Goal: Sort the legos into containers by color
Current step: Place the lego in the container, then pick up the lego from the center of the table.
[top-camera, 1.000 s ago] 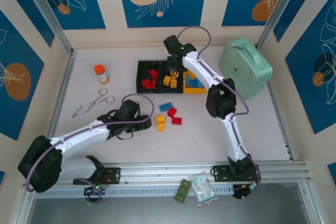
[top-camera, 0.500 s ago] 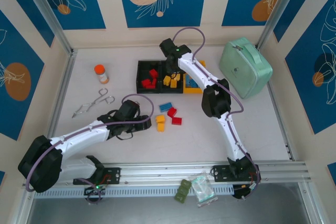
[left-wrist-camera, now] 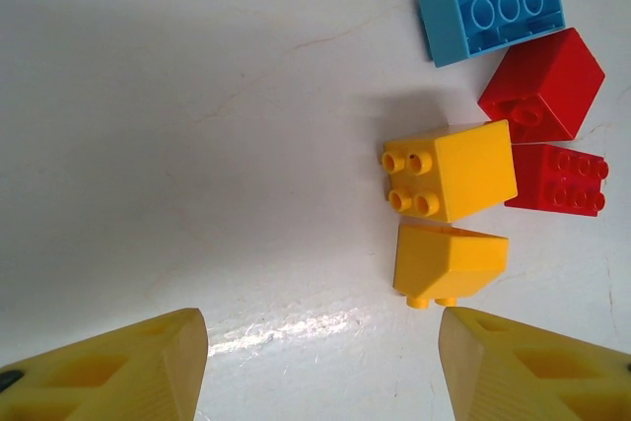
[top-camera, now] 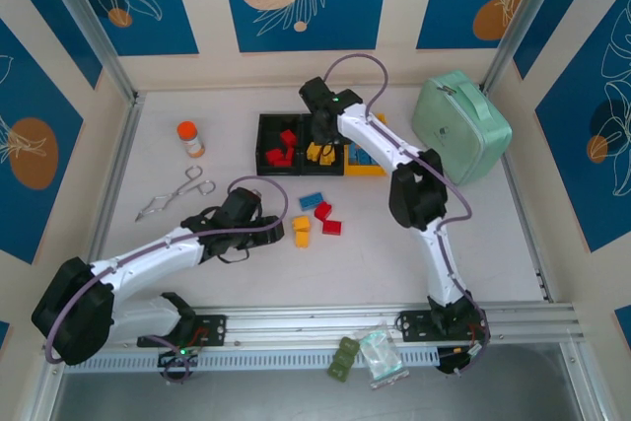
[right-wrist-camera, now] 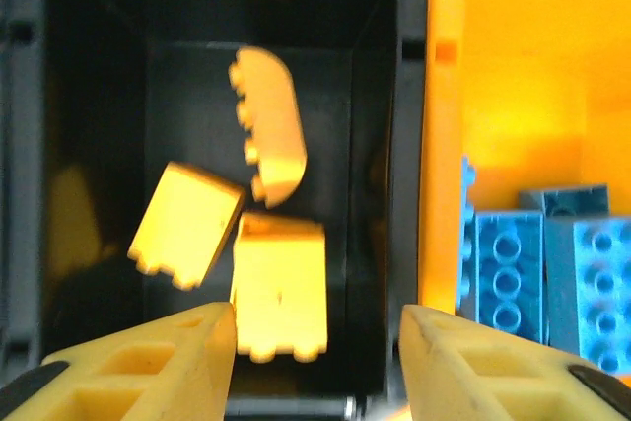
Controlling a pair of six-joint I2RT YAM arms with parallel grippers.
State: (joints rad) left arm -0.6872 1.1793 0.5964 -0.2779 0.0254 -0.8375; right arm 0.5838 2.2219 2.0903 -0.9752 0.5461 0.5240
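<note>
Having edged slightly left over the middle bin (top-camera: 321, 172) at upper centre, the right tool (right-wrist-camera: 315, 342) hung spread and empty above the yellow legos (right-wrist-camera: 279, 283) inside, suggesting that drop was done, while the spread left tool (left-wrist-camera: 315, 342) faced two yellow legos (left-wrist-camera: 452, 173) on the tabletop (left-wrist-camera: 148, 96).

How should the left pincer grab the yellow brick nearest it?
Grip the nearest yellow brick across the two sides flanking its studs, descending from above. Those sides face bare table; the studs point toward the left pincer and a second yellow brick crowds the far edge.
</note>
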